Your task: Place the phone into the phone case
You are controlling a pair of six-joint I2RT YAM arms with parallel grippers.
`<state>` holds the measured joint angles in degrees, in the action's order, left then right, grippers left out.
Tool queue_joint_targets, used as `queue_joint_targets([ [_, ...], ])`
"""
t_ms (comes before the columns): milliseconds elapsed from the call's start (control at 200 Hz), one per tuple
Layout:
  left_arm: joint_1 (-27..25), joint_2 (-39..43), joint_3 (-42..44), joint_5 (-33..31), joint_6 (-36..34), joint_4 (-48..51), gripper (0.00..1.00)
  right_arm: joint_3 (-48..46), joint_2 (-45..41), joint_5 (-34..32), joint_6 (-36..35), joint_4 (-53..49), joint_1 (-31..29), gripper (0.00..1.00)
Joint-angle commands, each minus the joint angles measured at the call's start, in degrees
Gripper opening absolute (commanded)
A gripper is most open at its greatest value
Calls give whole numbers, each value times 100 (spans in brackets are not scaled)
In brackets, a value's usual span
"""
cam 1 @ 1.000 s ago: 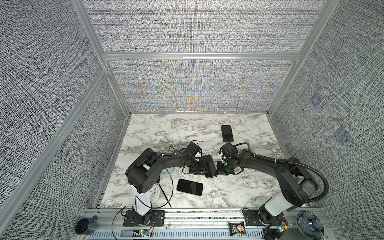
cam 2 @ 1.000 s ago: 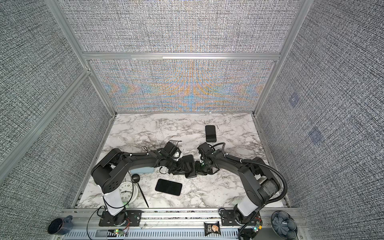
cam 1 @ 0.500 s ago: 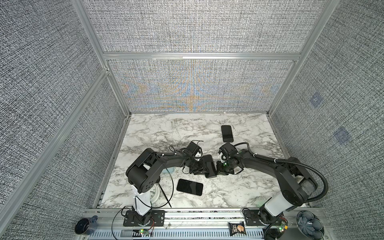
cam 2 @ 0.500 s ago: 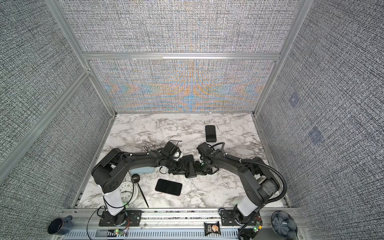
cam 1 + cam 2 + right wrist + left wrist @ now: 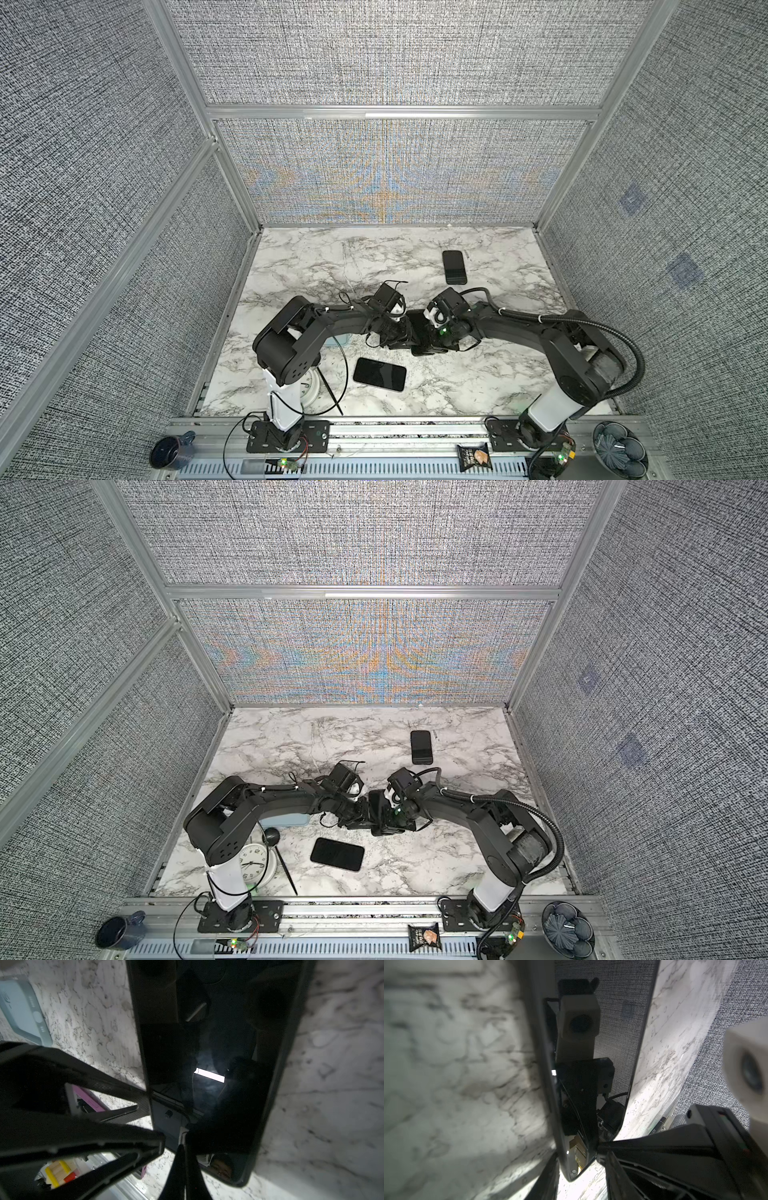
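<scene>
Phone (image 5: 420, 332), lower centre in both top views, on the counter (image 5: 478, 374): left tool (image 5: 154, 1118) grasps its edge to steady it; right tool (image 5: 184, 1148), clenched, presses the screen, likely seating it into the phone case (image 5: 280, 1059).

I count three black slabs on the tabletop (image 5: 498, 374): far slab (image 5: 454, 267) by the far edge, front slab (image 5: 379, 374) near the front edge, middle slab (image 5: 419, 330). One blue case (image 5: 291, 820), one clock (image 5: 252, 860), one mug (image 5: 118, 931), one packet (image 5: 424, 936).

Black arms (image 5: 345, 326), white base links (image 5: 282, 399), looped cables (image 5: 623, 353); right hand (image 5: 432, 338) seemingly carries a green light (image 5: 444, 331).
</scene>
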<state>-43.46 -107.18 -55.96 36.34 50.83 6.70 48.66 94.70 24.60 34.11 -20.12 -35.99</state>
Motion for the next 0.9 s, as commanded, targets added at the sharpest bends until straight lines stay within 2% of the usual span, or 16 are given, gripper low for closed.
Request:
queue_joint_targets([
  [0,-31,-41,4,-105,-82,7,39,-23,-5,-212,-6,-274,-23,7],
  [240,-27,266,94,-361,-138,135,39,218,-407,-794,-207,-961,-26,8],
  [330,-19,484,133,-574,-178,267,38,258,-532,-1079,-215,-1123,-31,11],
  [395,6,642,187,-697,-175,252,39,252,-580,-1150,-195,-1126,-44,18],
  [495,83,851,226,-838,-194,279,41,316,-571,-1399,-235,-1195,-170,36],
  [555,130,945,194,-922,-254,391,42,401,-548,-1663,-272,-1325,-277,43],
  [715,245,1049,136,-1027,-450,686,44,503,-407,-2099,-324,-1533,-378,47],
  [895,355,1121,276,-943,-469,568,46,708,-267,-2191,-309,-1606,-483,53],
])
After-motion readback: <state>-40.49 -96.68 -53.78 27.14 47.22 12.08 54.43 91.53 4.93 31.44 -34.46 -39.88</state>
